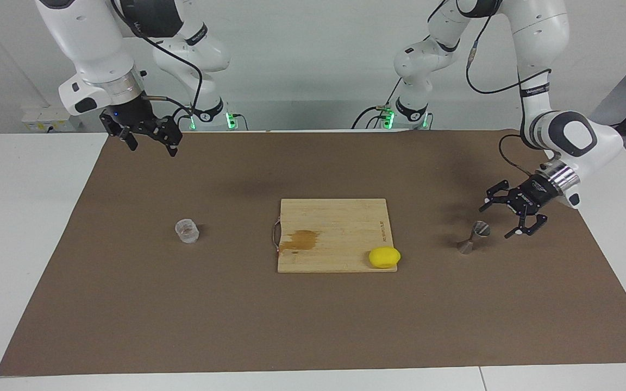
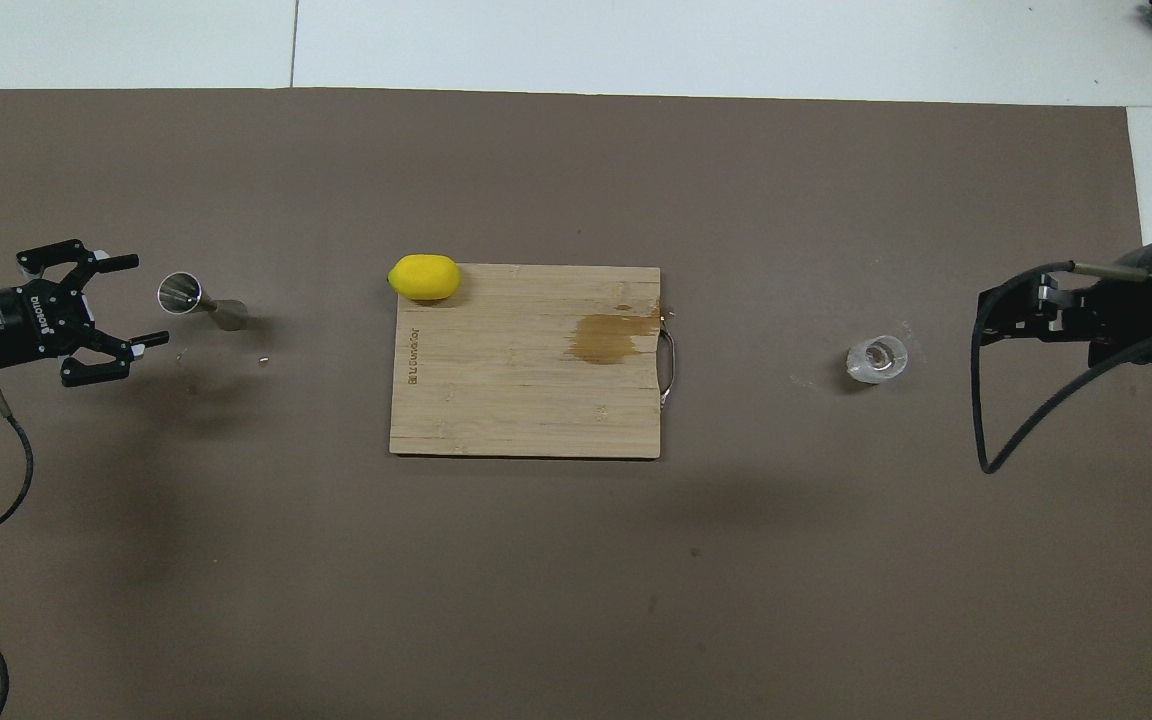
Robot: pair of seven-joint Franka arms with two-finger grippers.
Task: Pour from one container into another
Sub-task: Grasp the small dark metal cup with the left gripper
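The clear glass tumbler [image 1: 187, 230] stands upright on the brown mat toward the right arm's end of the table; it also shows in the overhead view [image 2: 877, 360]. The silvery hourglass jigger [image 1: 473, 238] stands toward the left arm's end, also in the overhead view [image 2: 198, 300]. My left gripper [image 1: 496, 221] is open and low, right beside the jigger's upper cup and not touching it; it also shows in the overhead view [image 2: 141, 302]. My right gripper [image 1: 150, 142] is open and empty, raised over the mat's edge by its base, well apart from the tumbler.
A wooden cutting board [image 1: 335, 217] with a brown stain and a metal handle lies mid-mat. A yellow lemon [image 1: 384, 257] sits on its corner farthest from the robots, toward the jigger. The brown mat [image 1: 313, 326] covers most of the white table.
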